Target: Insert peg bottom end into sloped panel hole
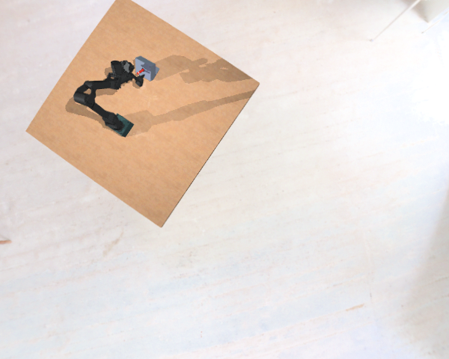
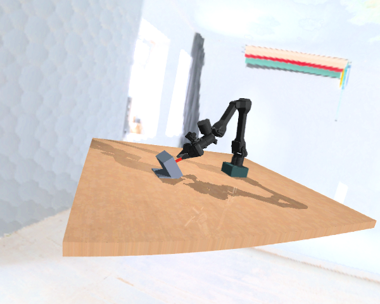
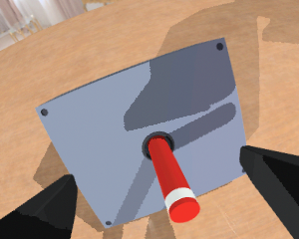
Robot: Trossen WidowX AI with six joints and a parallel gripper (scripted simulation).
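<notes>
The red round peg [image 1: 140, 71] [image 2: 178, 159] [image 3: 170, 169] with a white band near its outer end has its bottom end in the round hole [image 3: 147, 147] of the grey-blue sloped panel [image 1: 140, 63] [image 2: 173, 168] [image 3: 85, 144]. Much of its length stands out of the face. How deep its hidden end sits cannot be seen. My gripper [image 1: 138, 73] [image 2: 180, 158] [image 3: 161, 169] is open wide in front of the panel, with one finger on each side of the peg and a gap on both sides. Nothing is held.
The wooden table [image 1: 151, 154] [image 2: 134, 212] carries the panel and the arm's dark green base [image 1: 127, 127] [image 2: 234, 170]. The panel's foot [image 2: 156, 171] rests on the table behind the face. The arm's shadows fall across the face and the table.
</notes>
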